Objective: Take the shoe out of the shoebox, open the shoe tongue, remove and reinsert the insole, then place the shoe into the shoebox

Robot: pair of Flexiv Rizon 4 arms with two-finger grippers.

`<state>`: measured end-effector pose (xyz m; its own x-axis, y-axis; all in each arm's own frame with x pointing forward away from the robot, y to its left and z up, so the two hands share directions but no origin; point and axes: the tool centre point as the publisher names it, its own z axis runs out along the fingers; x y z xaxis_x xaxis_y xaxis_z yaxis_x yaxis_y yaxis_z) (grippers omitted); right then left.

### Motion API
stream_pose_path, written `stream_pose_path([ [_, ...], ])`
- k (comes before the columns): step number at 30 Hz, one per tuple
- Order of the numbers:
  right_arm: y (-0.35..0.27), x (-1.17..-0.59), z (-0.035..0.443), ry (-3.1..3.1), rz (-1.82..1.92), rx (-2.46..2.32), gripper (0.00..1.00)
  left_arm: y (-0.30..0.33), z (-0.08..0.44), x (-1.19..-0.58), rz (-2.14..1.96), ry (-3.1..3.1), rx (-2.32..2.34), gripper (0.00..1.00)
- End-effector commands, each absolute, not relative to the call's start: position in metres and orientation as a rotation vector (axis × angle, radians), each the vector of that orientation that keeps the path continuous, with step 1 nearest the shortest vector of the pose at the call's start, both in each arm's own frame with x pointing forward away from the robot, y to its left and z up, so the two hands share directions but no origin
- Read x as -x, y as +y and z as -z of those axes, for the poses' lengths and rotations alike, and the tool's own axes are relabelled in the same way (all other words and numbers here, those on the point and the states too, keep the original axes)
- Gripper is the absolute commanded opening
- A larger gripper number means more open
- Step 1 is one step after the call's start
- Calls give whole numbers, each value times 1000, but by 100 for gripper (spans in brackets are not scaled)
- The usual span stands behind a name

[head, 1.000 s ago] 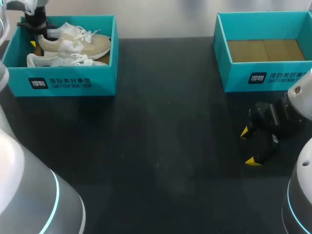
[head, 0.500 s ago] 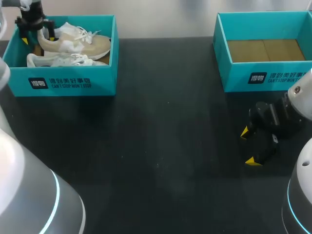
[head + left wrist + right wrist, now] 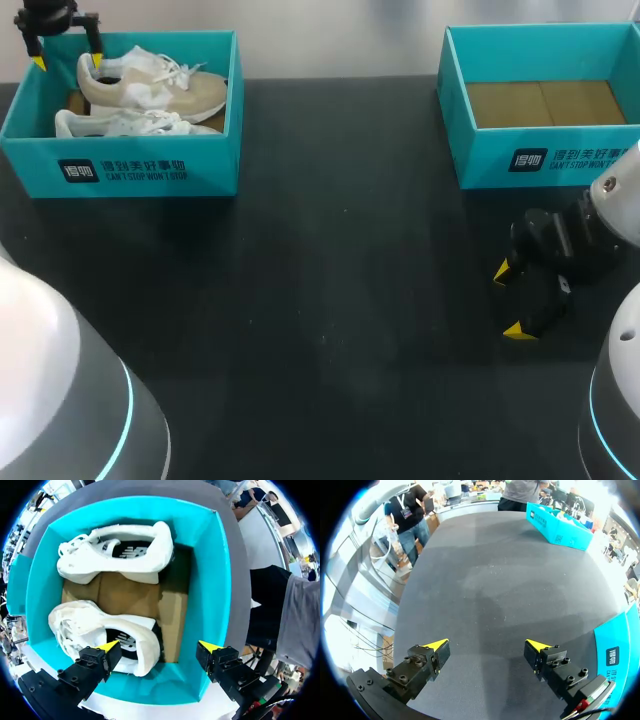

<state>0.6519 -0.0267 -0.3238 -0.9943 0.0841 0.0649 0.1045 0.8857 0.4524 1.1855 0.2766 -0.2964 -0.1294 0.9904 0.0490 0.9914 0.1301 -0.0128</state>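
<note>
A teal shoebox (image 3: pixel 130 165) stands at the table's back left, with two shoes in it. The cream shoe (image 3: pixel 160 88) lies at the back and a white shoe (image 3: pixel 125 124) stands upright in front. My left gripper (image 3: pixel 67 62) hangs open above the box's back-left corner, over the cream shoe's heel, holding nothing. In the left wrist view its gripper (image 3: pixel 159 646) stands wide above the shoebox (image 3: pixel 220 580), with the nearer shoe's (image 3: pixel 107 630) heel below it and the other shoe (image 3: pixel 120 555) farther ahead. My right gripper (image 3: pixel 510 300) stands open low over the table at the right.
A second teal box (image 3: pixel 500 150) with a bare cardboard floor stands at the back right, just behind my right gripper. In the right wrist view the gripper (image 3: pixel 487 645) looks across dark table (image 3: pixel 495 580) toward the far shoebox (image 3: pixel 557 525).
My left gripper has opened, let go of the cream shoe's heel and lifted up and back out of the box. The shoe stays in the box. The right arm has not moved.
</note>
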Motion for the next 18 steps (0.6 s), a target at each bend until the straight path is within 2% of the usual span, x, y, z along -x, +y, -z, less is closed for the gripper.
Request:
stream_pose_path([
  [1, -26, -651, 324, -3010, 721, 152, 100, 272, 273, -1121, 132, -2365, 2087, 100],
  [14, -26, -651, 324, -3010, 721, 152, 100, 274, 262, -1047, 140, -2340, 2080, 100],
  [18, -26, -651, 324, -3010, 721, 152, 100, 274, 262, -1047, 140, -2340, 2080, 100],
])
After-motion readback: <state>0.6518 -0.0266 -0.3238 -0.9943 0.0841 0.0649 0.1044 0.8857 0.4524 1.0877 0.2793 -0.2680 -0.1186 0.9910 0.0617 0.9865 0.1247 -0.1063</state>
